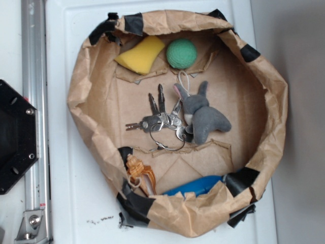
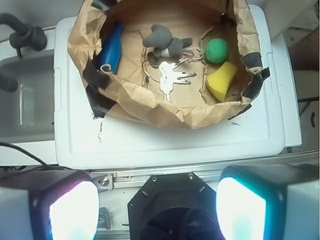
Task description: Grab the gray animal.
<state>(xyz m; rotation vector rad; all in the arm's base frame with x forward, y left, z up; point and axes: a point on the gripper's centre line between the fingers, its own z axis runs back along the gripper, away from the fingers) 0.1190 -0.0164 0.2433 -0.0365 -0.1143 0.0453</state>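
Observation:
The gray animal [image 1: 204, 116] is a small plush with long ears and a white string loop. It lies inside the brown paper basket [image 1: 264, 76], right of centre, touching a metal key bunch [image 1: 161, 119]. The wrist view shows the gray animal [image 2: 164, 40] far ahead in the basket [image 2: 150, 110]. My gripper [image 2: 157, 207] is open, its two bright pads wide apart at the bottom of the wrist view, well back from the basket and above the black robot base [image 2: 170, 205]. The exterior view does not show the gripper.
A green ball [image 1: 181, 54] and a yellow sponge [image 1: 142, 54] lie at the basket's far side. An orange-brown object [image 1: 139, 173] and a blue object [image 1: 195, 185] sit at its near rim. The basket stands on a white surface [image 1: 61, 178] beside a metal rail [image 1: 33, 101].

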